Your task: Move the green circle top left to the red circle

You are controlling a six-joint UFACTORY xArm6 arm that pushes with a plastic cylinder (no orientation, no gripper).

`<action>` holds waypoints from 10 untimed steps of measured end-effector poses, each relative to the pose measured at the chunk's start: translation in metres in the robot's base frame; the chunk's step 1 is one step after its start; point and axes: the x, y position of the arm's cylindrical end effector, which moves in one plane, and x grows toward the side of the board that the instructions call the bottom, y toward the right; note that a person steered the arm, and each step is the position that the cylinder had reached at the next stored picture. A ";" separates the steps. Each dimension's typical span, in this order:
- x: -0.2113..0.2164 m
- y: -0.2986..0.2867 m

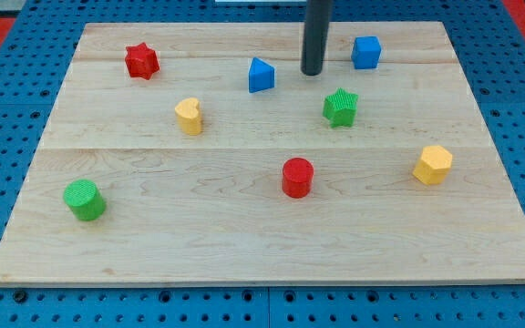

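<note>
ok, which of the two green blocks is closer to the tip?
The green star, just right of and below my tip. The green circle sits far off at the view's bottom left.

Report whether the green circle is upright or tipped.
Upright: the green circle shows its round flat top, standing on the board, far from my tip.

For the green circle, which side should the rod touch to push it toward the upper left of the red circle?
No grip is possible; my tip only pushes. Press the green circle on its curved wall at the view's left, slightly low, so it slides right and a little up toward the spot upper left of the red circle. It is round, so aim through its centre or it will probably slip sideways.
</note>
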 end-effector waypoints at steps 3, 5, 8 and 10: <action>0.149 -0.148; 0.276 -0.219; 0.268 -0.219; 0.277 -0.210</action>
